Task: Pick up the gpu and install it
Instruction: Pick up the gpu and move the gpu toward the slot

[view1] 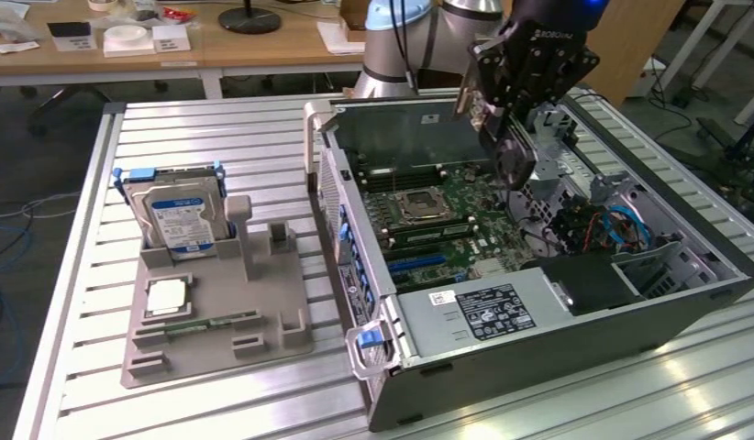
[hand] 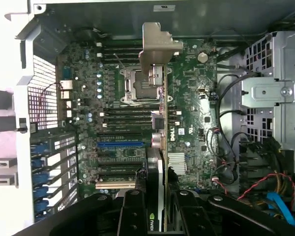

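**One card in the gripper, over the open case**

One card is in hand: the gripper (view1: 500, 105) has its black fingers (hand: 132, 216) closed partway onto the gpu (hand: 157, 172), pinching it by its two flat faces at one end. The jaws stand mostly shut, with the card filling the gap between them. From the wrist view we see the gpu edge-on, black shroud on one side and green board on the other, running straight away from the fingers to its silver bracket (hand: 156, 46) at the far end.

Below the gripper lies the computer case (view1: 537, 339), on its side with the panel off. The card hangs inside that opening, above the motherboard (view1: 457, 220). We cannot tell whether the bracket touches anything beneath it. The CPU socket (view1: 420, 206) sits under the card's far end and a little to one side.

Well away from the gripper, toward the exterior view's left, a hard drive (view1: 179, 220) with a blue-white label stands upright in a grey holder (view1: 218, 330) on the slatted metal table (view1: 205, 128).
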Robot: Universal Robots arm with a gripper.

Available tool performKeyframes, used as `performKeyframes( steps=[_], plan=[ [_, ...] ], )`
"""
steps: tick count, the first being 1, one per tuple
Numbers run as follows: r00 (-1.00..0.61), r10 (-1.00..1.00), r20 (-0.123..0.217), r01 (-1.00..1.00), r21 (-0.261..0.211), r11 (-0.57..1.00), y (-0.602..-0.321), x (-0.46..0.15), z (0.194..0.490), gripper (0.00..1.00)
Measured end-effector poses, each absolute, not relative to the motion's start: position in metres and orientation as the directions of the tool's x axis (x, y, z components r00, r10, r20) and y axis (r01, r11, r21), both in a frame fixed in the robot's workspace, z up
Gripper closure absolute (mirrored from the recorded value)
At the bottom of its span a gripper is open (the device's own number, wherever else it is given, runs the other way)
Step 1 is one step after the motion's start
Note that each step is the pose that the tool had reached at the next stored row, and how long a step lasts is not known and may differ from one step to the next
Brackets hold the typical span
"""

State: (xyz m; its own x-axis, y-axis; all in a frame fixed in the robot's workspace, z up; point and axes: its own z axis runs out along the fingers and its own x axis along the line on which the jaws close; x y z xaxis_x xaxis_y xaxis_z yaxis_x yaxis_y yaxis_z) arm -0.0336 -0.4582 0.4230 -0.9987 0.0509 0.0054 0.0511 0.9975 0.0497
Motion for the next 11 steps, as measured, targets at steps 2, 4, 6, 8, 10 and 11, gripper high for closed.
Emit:
performKeyframes(
  steps=[2, 4, 6, 8, 10, 11],
  plan=[
    [-0.999, 0.051, 0.005, 0.051, 0.05, 0.997, -0.458, -0.028, 0.423, 0.73],
    [-0.999, 0.051, 0.005, 0.051, 0.05, 0.997, -0.458, -0.023, 0.423, 0.73],
    [-0.999, 0.051, 0.005, 0.051, 0.05, 0.997, -0.458, -0.017, 0.423, 0.73],
    [-0.999, 0.051, 0.005, 0.051, 0.05, 0.997, -0.458, -0.012, 0.423, 0.73],
    [-0.999, 0.051, 0.005, 0.051, 0.05, 0.997, -0.458, -0.01, 0.423, 0.73],
    [-0.999, 0.051, 0.005, 0.051, 0.05, 0.997, -0.458, -0.01, 0.423, 0.73]
  ],
)
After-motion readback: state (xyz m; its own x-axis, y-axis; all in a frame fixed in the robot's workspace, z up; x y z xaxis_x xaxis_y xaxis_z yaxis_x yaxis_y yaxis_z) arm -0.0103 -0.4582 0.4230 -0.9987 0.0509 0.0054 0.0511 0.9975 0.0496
